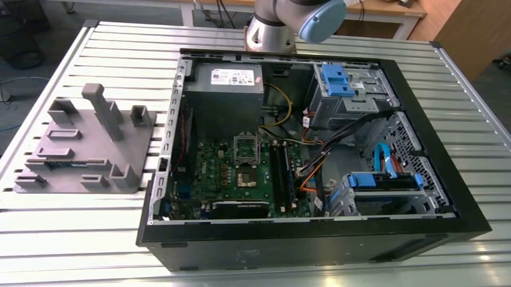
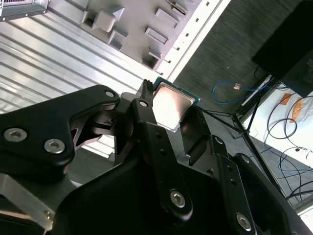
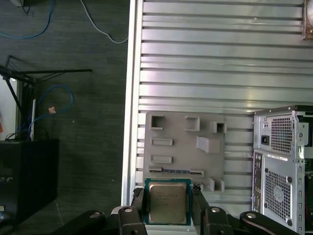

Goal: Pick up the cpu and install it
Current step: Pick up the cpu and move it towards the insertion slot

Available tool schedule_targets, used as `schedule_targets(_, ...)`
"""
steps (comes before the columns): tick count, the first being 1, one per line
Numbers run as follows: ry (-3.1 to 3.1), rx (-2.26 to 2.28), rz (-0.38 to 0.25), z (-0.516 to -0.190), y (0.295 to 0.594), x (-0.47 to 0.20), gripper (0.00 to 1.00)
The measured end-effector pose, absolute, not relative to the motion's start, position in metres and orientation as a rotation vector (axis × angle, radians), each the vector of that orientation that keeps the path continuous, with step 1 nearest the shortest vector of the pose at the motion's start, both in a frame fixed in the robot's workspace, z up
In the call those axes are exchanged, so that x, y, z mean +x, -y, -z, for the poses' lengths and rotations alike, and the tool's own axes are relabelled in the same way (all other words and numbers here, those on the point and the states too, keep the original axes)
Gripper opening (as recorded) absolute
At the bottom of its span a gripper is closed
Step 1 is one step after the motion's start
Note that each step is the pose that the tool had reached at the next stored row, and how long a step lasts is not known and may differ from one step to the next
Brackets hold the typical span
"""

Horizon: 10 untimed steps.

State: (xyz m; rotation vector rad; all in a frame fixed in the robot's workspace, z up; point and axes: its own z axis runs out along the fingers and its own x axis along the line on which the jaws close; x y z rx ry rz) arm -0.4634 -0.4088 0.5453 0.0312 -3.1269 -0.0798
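Holding cpu [image 3: 167, 201] by opposite edges, jaws clamped on it, clear of slatted worktop [image 3: 220, 58]; grey parts holder [image 3: 186, 147] beside open computer case [image 1: 303, 242].

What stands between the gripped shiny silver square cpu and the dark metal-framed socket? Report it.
Nothing visible. The gripper holds the cpu; the black computer case lies open, and the socket appears uncovered.

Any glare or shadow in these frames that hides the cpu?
Second wrist view: the cpu catches glare on its metal top, washed pale, edges clear. First wrist view: it is evenly lit; the table slats shine. Exterior view: the computer case interior is dim.
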Motion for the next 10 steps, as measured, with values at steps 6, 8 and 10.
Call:
schedule_targets(6,3.127,0.031,0.080,-0.534,0.409,-0.463,0.47)
schedule_targets(8,3.127,0.031,0.080,-0.531,0.409,-0.463,0.47)
schedule_targets(10,3.127,0.031,0.080,-0.527,0.409,-0.463,0.47)
